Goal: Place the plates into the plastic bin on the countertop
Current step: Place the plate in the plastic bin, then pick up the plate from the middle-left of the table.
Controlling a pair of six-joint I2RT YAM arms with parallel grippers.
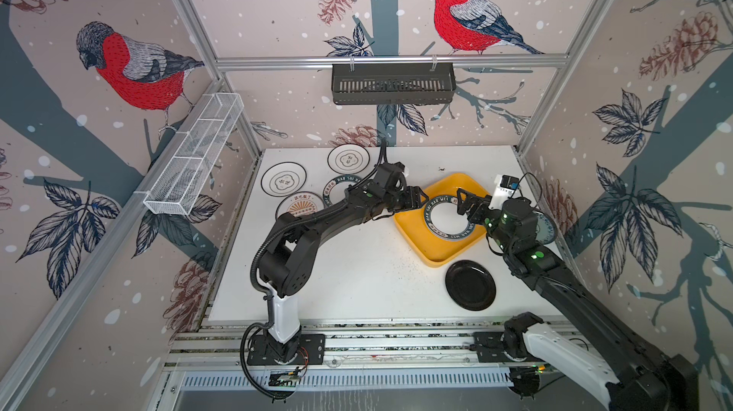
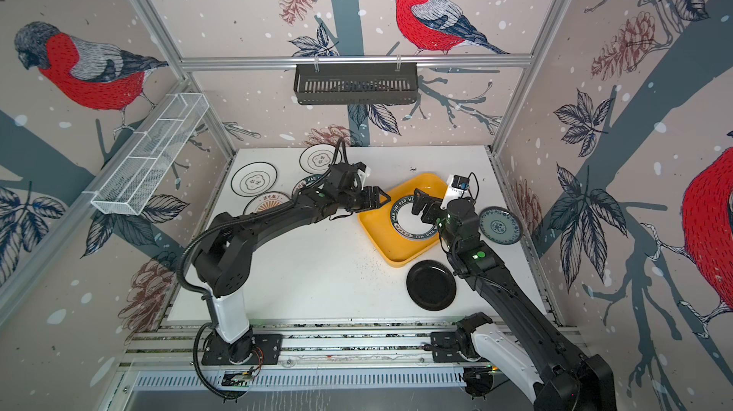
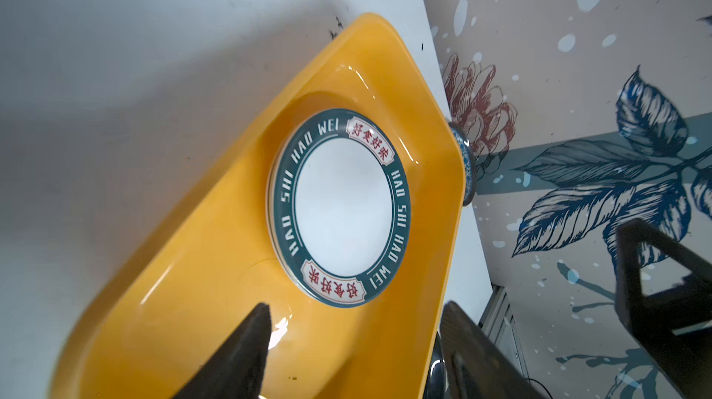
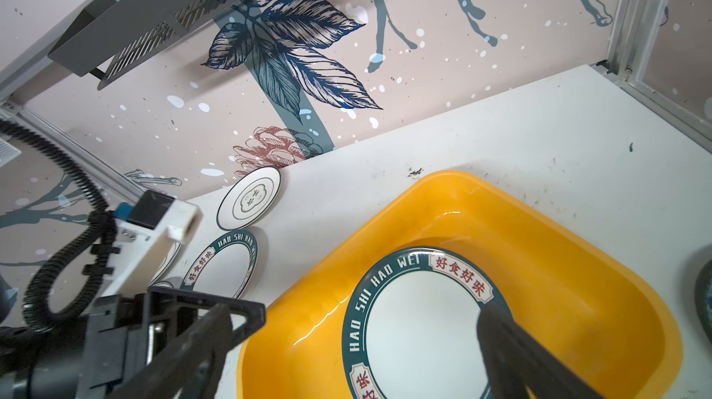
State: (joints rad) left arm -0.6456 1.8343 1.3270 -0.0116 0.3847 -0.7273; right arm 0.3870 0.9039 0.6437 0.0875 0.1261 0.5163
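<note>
Checking handling: lettered plate [image 1: 444, 219] lies flat in plastic bin [image 1: 436, 255], just ahead of left tool [image 1: 420, 196], under right tool [image 1: 464, 202]. Both tools spread, empty. Plates look rigid, glossy, chippable. Pinch the raised rim; black plate [image 1: 471, 285] sits behind right tool on table [image 1: 357, 270].
</note>
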